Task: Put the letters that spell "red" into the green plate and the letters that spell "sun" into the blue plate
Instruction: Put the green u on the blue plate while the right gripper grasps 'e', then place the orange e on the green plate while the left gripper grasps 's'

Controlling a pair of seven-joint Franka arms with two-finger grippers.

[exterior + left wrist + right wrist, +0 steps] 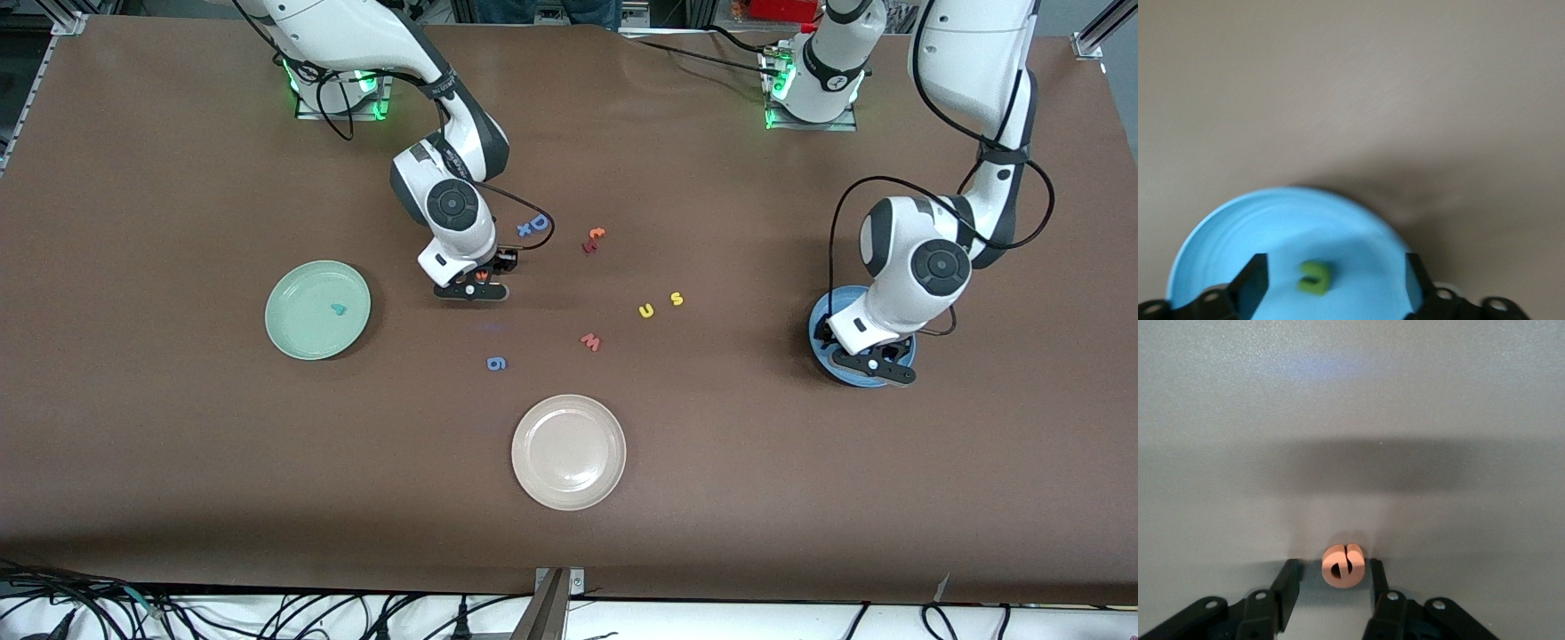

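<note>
The left hand (1331, 283) hangs over the blue plate (1238, 227) with its fingers spread wide; the green "n" (1315, 277) lies loose on the plate between them, so that letter looks delivered. The right hand (1328, 587) is low on the worktop (711, 498) with the orange "e" (1343, 565) between its fingers, neither touching, the grip not yet closed. A teal letter (338, 308) lies in the green plate (298, 333). The yellow "u" (646, 310) and "s" (677, 299) lie at the blue plate's nine o'clock. Next, I judge: close on the "e", lift, carry it to the green plate.
</note>
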